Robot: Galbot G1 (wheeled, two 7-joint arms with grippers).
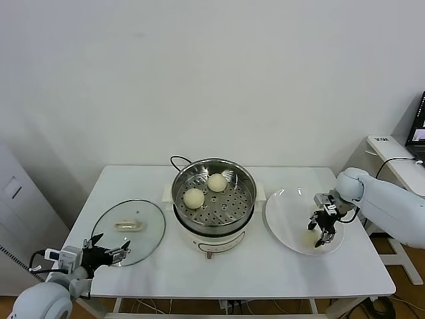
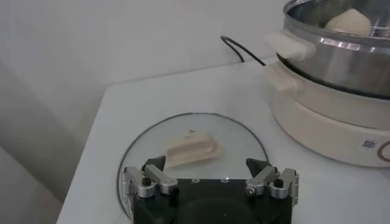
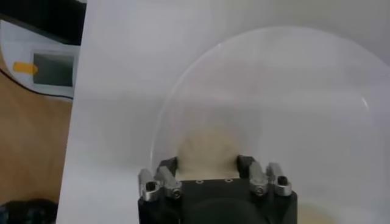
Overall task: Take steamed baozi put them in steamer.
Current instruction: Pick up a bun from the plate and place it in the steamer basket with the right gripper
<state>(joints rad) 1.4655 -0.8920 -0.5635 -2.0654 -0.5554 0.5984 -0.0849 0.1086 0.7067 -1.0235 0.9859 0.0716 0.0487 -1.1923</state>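
Steel steamer (image 1: 214, 194) already holds two baozi (image 1: 205, 190); at least one more baozi (image 3: 206, 149) lies on the plate (image 1: 284, 222) just right of it. The right gripper (image 1: 321, 233) is down over that bun, fingers spread around it, not yet closed. The left gripper (image 1: 106, 254) waits, spread, by the lid (image 1: 128, 231) left of the steamer.

The right arm reaches in from the right side, its wrist bent downward and the right gripper (image 1: 323, 234) pointing down, fingers spread apart. The left gripper (image 1: 106, 253) hovers at the near left, fingers apart.
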